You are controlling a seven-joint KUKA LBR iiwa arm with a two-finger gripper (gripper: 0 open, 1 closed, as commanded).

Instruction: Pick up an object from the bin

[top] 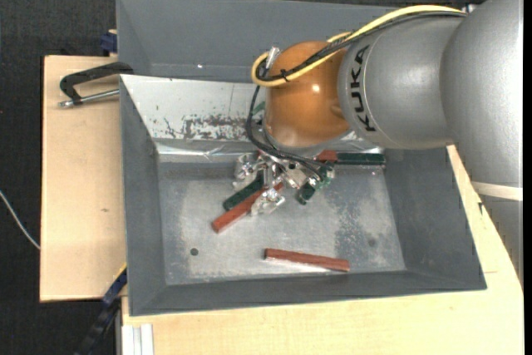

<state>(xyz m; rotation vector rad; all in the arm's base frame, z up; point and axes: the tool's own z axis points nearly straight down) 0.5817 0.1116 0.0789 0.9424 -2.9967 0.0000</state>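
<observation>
Camera view looked down on the grey metal bin [141, 204], with the silver arm [416, 87] coming in from the right and bending down over the back half of the bin floor. An orange cover [303, 100] sat round the wrist, and a yellow cable [374, 21] ran along the top of the arm and looped at the cover's left side. Below the cover the pincer [278, 179] hung low, close to the floor near the middle of the bin. Whether it was released or clenched could not be told, as its metal parts merged with the things beneath it.

The things nearest the pincer formed a small cluster. A dark green stick [243, 197] lay slanted just to its lower left, its upper end reaching in under the pincer. A red-brown stick [230, 219] lay just beside the green one, slanted the same way and a little nearer the front. A short dark green piece [309, 192] lay at the pincer's right. Nothing could be made out as gripped.

Behind the pincer, partly under the arm, a dark green strip [362, 157] lay flat along the floor. Well apart from the cluster, near the front wall, a longer red-brown stick [306, 260] lay almost level.
</observation>
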